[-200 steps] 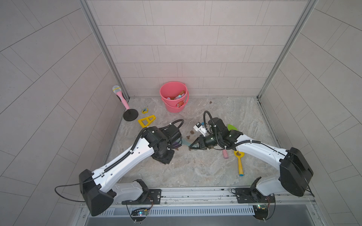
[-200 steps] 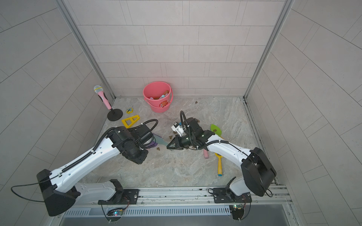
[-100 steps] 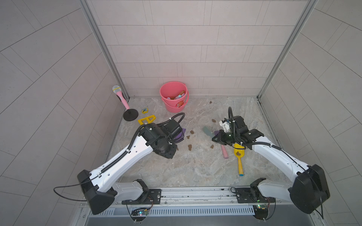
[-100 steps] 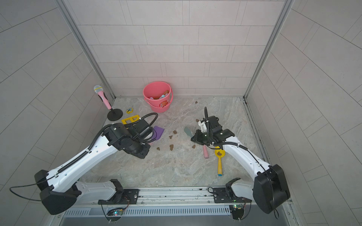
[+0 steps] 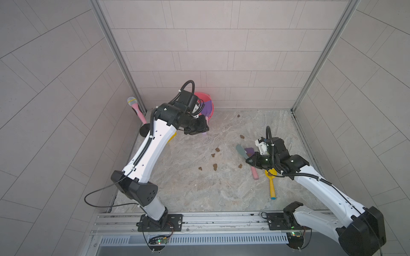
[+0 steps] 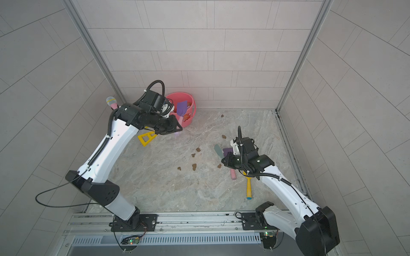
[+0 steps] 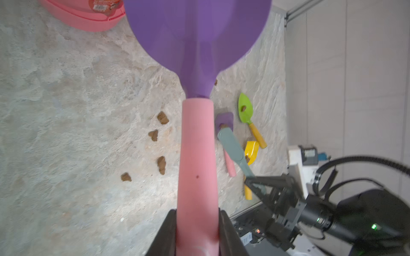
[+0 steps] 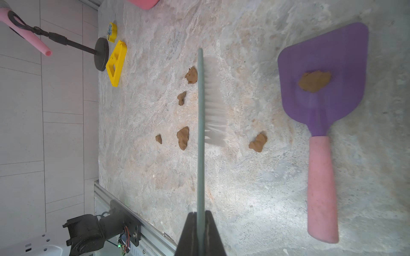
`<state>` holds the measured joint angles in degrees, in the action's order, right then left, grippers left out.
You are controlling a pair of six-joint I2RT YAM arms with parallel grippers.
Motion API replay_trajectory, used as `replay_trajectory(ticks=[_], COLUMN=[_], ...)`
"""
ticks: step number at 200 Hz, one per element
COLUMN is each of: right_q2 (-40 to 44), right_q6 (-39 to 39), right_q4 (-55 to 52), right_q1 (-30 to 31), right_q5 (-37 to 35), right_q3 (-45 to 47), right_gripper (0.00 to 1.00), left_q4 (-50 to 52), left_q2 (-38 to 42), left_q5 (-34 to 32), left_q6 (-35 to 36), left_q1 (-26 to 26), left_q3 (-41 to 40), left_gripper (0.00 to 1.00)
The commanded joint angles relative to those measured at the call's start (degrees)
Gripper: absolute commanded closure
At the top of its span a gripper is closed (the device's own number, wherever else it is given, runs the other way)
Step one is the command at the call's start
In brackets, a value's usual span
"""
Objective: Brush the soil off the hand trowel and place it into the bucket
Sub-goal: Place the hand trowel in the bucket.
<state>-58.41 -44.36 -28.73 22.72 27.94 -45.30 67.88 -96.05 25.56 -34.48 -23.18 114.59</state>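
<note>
- Since a second ago the left gripper (image 6: 176, 130) has swung from the middle of the table (image 6: 166, 188) to the back, carrying the trowel (image 6: 182, 107) up to the bucket (image 6: 188, 118). The right gripper (image 5: 250, 160) has drawn back to its own side with the brush (image 5: 240, 150).
- The left gripper is clamped on the trowel's pink handle. In the left wrist view the purple blade is cut off by the edge of the frame.
- In both top views the blade overlaps the bucket's mouth and the handle crosses its near rim. Whether the blade sits inside or hangs above cannot be told.
- The left arm hides part of the bucket's rim in both top views.
- Inside the bucket, a few small coloured things show beside the blade, too small to name.
- The right gripper is clamped on the brush's thin grey-green handle. Whether the white bristles touch the table cannot be told.
- Lumps of soil (image 8: 183, 137) lie scattered on the table near the brush.
- A second trowel (image 8: 332, 44) lies flat beside the brush with one lump on its blade. From above, the right arm covers its middle.
- A green trowel (image 7: 247, 116) shows only in the left wrist view.
- The blade of a yellow scoop (image 5: 271, 184) is partly hidden under the right arm.
</note>
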Motion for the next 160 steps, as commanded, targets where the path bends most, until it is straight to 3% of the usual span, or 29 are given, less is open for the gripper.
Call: replay_trajectory(ticks=[1, 25, 77, 110, 160], right_q2=[3.41, 7.13, 12.72, 15.66, 19.12], right_q6=[-2.1, -2.31, -2.56, -3.08, -3.51], right_q4=[-0.85, -0.71, -2.97, -4.83, -7.17], right_q1=[0.11, 0.1, 0.08, 0.12, 0.06], right_q5=[-1.99, -3.23, -6.05, -6.54, -6.92], right_q3=[0.77, 2.0, 2.17, 2.32, 3.63], right_gripper=[1.0, 1.0, 1.0, 1.0, 1.0], left_q4=[-8.93, -18.42, -22.55, -27.95, -34.31], left_q2=[-4.07, -9.84, -23.99, -30.03, -33.13], left_q5=[10.22, 18.83, 18.71, 19.61, 17.2], left_q6=[-13.41, -24.25, -36.1, -42.47, -48.69], left_q1=[4.66, 8.9, 9.81, 11.19, 13.26], left_q3=[2.24, 3.72, 16.08, 18.71, 19.1], left_gripper=[1.0, 1.0, 1.0, 1.0, 1.0])
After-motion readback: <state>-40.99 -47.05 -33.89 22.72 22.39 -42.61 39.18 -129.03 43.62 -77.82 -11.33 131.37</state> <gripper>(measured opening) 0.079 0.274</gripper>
